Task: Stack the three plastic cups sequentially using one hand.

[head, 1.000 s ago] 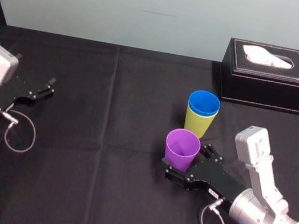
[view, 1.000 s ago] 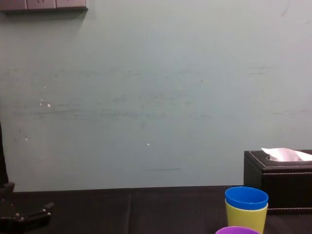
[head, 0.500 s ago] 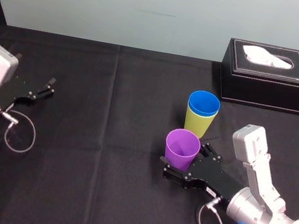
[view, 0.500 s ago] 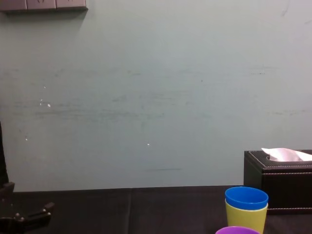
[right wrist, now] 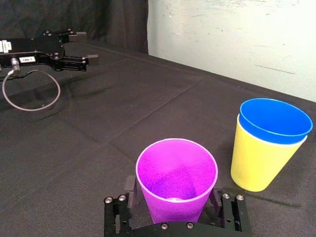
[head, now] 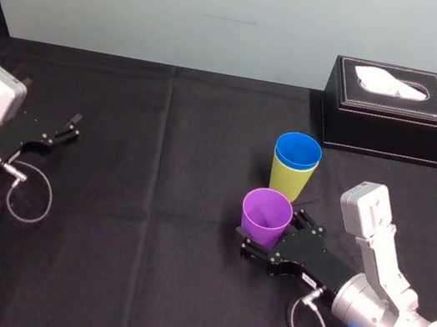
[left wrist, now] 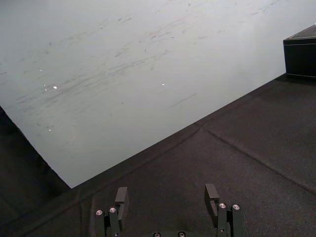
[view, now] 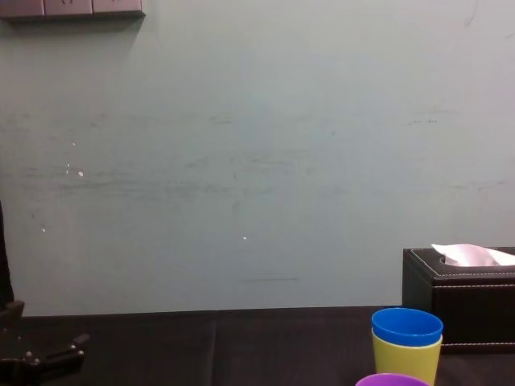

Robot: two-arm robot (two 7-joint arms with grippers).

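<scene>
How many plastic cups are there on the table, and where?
3. The blue cup sits nested in the yellow-green cup, near the tissue box. The purple cup stands in front of them, at the right tool. The left tool rests far left.

Desk (head: pixel 138 285) draped in black cloth, one crease running front to back near the middle. Far right: black tissue box (head: pixel 404 120) near the back edge. Nearer: yellow-green cup (head: pixel 289 184) upright, purple cup (head: pixel 265 218) upright just before it, not touching; grey cable loop (head: pixel 49 203) at left.
</scene>
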